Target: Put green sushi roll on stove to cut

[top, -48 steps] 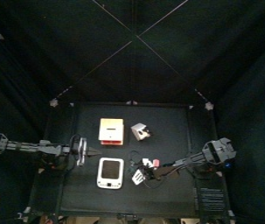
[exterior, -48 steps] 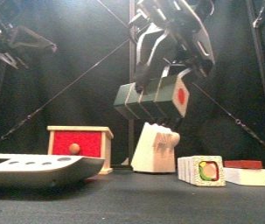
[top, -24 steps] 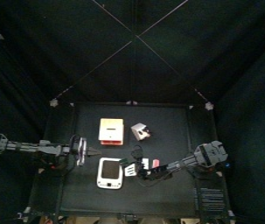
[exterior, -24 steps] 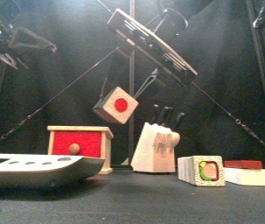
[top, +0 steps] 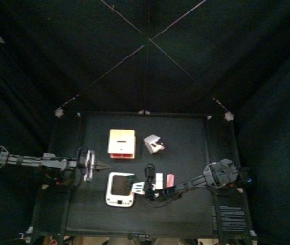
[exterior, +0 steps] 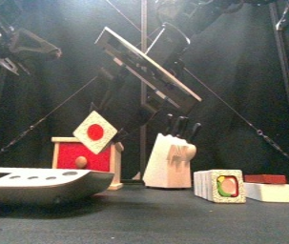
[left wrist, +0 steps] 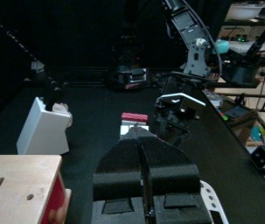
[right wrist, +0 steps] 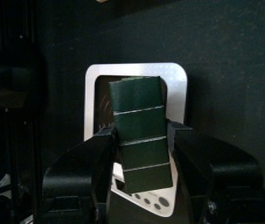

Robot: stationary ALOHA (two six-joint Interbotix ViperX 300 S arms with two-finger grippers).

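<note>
The green sushi roll (right wrist: 138,131) hides the white stove's (right wrist: 176,83) middle — its near end in view.

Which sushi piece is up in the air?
The dark green roll with a red centre, clamped in the right gripper; the white rice piece stands on the table.

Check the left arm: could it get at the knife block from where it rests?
Probably yes. The left gripper sits shut at the table's left side, and the knife block stands ahead with open table between; the right gripper and its green sushi roll are off over the white stove.
</note>
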